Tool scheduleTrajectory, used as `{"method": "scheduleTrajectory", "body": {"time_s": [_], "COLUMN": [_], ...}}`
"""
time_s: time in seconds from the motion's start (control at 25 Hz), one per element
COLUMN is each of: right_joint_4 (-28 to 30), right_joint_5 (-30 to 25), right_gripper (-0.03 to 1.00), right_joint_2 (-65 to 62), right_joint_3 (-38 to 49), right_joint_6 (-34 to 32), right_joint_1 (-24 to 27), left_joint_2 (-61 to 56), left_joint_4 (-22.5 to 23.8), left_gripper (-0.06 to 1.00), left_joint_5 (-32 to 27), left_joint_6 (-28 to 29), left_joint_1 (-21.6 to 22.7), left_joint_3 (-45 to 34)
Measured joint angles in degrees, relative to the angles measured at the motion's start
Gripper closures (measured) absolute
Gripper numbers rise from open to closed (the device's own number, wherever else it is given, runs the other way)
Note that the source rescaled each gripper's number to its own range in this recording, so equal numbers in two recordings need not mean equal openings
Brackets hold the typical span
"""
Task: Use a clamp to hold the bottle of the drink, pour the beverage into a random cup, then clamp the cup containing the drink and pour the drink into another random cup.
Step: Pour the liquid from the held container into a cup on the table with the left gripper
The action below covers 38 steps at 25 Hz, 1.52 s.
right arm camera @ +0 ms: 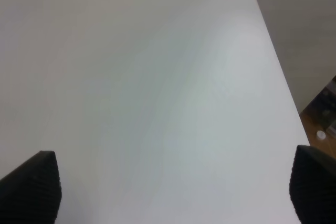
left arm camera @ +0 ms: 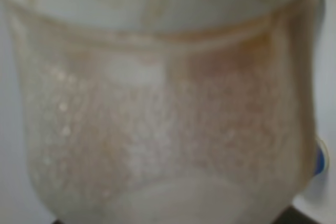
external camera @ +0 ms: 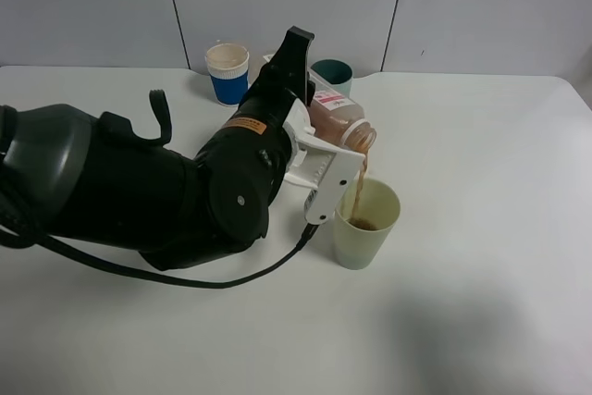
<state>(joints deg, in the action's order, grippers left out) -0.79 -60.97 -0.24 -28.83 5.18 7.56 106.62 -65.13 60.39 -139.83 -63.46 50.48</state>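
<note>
White table: three cups, one bottle.

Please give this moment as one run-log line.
step: first pour | left hand: shut on bottle, tilted | drink: streaming into yellow-green cup | right hand: open, empty | teal cup: upright

Three cups: one blue-banded paper cup, one teal tumbler, one pale yellow-green tumbler. One bottle, pink-labelled.

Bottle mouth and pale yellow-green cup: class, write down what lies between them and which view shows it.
A thin stream of brown beverage runs from the tilted bottle down into the cup; the exterior high view shows it.
</note>
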Motion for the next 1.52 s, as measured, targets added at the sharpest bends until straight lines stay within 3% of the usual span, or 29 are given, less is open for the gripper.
{"method": "scheduleTrajectory", "body": {"time_s": [1.52], "right_joint_4": [0.0], "right_joint_5": [0.0], "right_gripper": [0.37], "right_joint_2": [0.0], "right_joint_3": [0.0], "right_joint_6": [0.0], "right_joint_1": [0.0], "left_joint_2": [0.0], "left_joint_4": [5.1], "left_gripper": [0.94], "left_joint_5": [4.9], "left_joint_6": [0.0], "left_joint_1": [0.0], "left_joint_3": [0.0]}}
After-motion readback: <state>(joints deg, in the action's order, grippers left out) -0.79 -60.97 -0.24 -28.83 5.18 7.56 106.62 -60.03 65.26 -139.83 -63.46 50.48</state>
